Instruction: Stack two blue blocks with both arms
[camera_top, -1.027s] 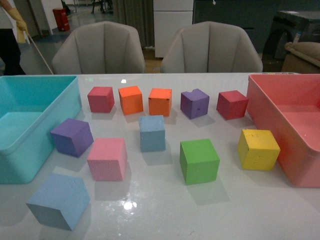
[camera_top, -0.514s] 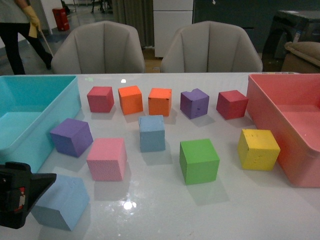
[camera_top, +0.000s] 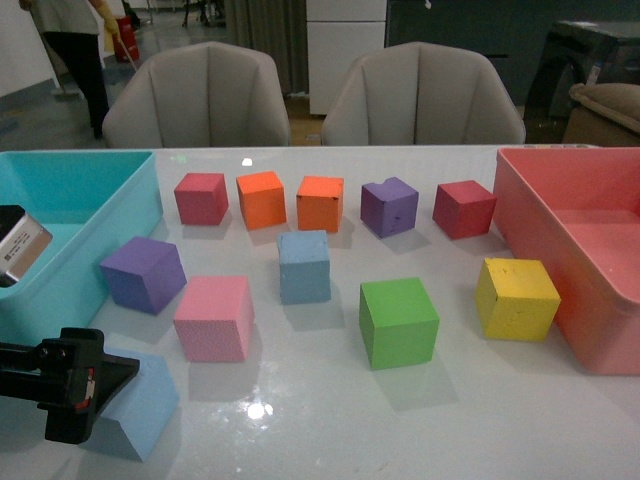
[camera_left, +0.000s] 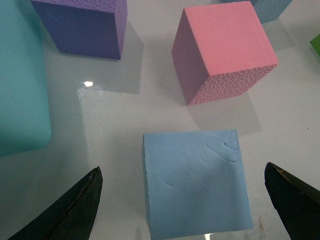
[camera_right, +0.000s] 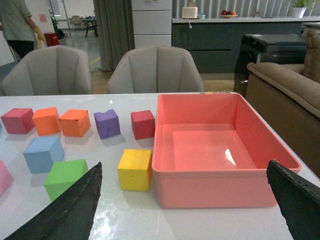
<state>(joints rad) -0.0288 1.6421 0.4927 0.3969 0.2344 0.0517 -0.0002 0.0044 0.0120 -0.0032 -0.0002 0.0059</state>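
At the far left stands the turquoise bin (camera_top: 70, 190) on the white table (camera_top: 480, 420). Just beside the bin's near corner we find the left gripper (camera_left: 182, 168) over the near blue block (camera_top: 145, 408). In the left wrist view its fingers (camera_left: 75, 210) are spread wide, one on each side of the block, and a gap of bare table shows at either face. This block sits at the front left of the table, turned at an angle. A pink cube (camera_top: 213, 317) lies just behind it and a purple cube (camera_top: 143, 273) further back, near the bin.

Moving right, we meet the far blue block (camera_top: 304, 266) near the table's middle, well apart from the first. It stands upright in front of two orange cubes (camera_top: 262, 199), with a green cube (camera_top: 398, 321) nearer us to its right. A yellow cube (camera_top: 516, 298) follows, just beside the pink bin (camera_top: 590, 230) at the far right.

The right gripper (camera_right: 185, 164) shows only in its own wrist view. We see it spread wide with nothing between its tips, looking over the yellow cube and pink bin.
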